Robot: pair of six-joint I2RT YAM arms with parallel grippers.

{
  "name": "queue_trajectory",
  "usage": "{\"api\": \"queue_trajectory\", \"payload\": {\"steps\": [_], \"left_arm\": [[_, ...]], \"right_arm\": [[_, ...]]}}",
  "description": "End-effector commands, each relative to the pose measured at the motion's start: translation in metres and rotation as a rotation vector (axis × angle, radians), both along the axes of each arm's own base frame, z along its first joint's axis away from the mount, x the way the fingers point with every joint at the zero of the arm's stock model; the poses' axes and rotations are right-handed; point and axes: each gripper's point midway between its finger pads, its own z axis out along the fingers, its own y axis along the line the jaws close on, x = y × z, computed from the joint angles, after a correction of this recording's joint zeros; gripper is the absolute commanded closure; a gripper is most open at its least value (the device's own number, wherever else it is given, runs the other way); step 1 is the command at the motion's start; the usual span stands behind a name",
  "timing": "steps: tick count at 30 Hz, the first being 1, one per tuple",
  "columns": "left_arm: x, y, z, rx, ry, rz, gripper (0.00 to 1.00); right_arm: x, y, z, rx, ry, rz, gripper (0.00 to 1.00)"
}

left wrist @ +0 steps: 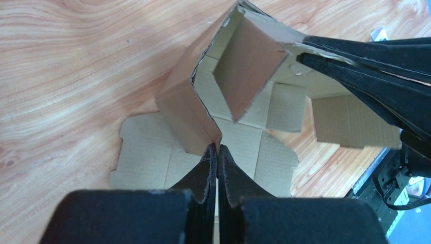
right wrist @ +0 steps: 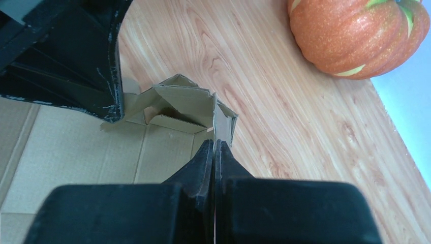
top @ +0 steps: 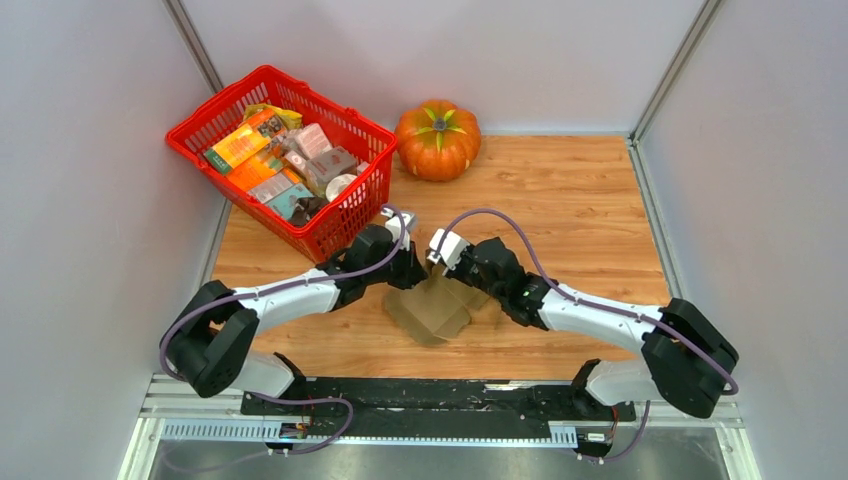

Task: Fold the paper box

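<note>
**A:** Where is the paper box [top: 430,312], and how does it lie?

**B:** On the table [top: 580,200], near the front edge and about midway across, right between the two arms. It is half formed. Some flaps lie flat on the wood and walls stand up from them, so the open side faces upward. In the top view the flat part spreads toward the arm bases and the raised part sits on the far side.

**A:** And its long axis?

**B:** Hard to call. In the left wrist view the flat sheet stretches from lower left off to the right. From above the arms cover much of it, so I won't commit to a direction.

**A:** The left end effector [left wrist: 217,152]?

**B:** Clenched. Its fingers meet tip to tip at the lower corner of a raised wall, pinching the cardboard at the crease.

**A:** The right end effector [right wrist: 214,146]?

**B:** Also clenched, nipping the top of a standing corner. The left wrist view shows it from the side, with a sliver of flap sandwiched between its fingers.

**A:** What is hidden?

**B:** In the top view both wrists overlap the box, so the grip points are lost there. In each wrist view the camera's own black fingers block the near part of the sheet. In the right wrist view the left end effector also fills the upper left corner. The pumpkin [top: 437,140] sits at the far edge, well apart from the box, and is cropped in the right wrist view. The red basket [top: 218,102] of packages stands at the far left.
</note>
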Motion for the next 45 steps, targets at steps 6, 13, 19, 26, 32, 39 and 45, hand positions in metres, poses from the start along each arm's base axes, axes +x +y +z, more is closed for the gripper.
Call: {"api": "queue_trajectory", "payload": {"steps": [6,13,19,26,32,39,45], "left_arm": [[-0.01,-0.002,0.025,-0.004,-0.055,-0.076,0.83],[-0.02,-0.016,0.037,-0.085,-0.065,-0.163,0.68],[-0.021,0.001,0.032,-0.011,-0.088,-0.129,0.67],[-0.008,0.026,0.051,0.075,-0.194,-0.061,0.59],[0.009,0.019,0.06,0.133,-0.253,-0.102,0.52],[0.034,0.001,0.072,0.146,-0.286,-0.109,0.53],[0.047,-0.004,0.064,0.195,-0.285,-0.117,0.63]], "right_arm": [[-0.006,0.018,-0.023,-0.087,-0.056,0.118,1.0],[-0.004,0.016,-0.031,-0.146,-0.096,0.09,1.0],[-0.004,0.013,-0.038,-0.172,-0.102,0.085,1.0],[-0.011,0.014,-0.04,-0.164,-0.103,0.103,0.99],[-0.013,0.016,-0.037,-0.147,-0.102,0.114,0.99],[-0.016,0.017,-0.032,-0.13,-0.102,0.12,0.99],[-0.015,0.017,-0.029,-0.114,-0.107,0.116,0.99]]}}
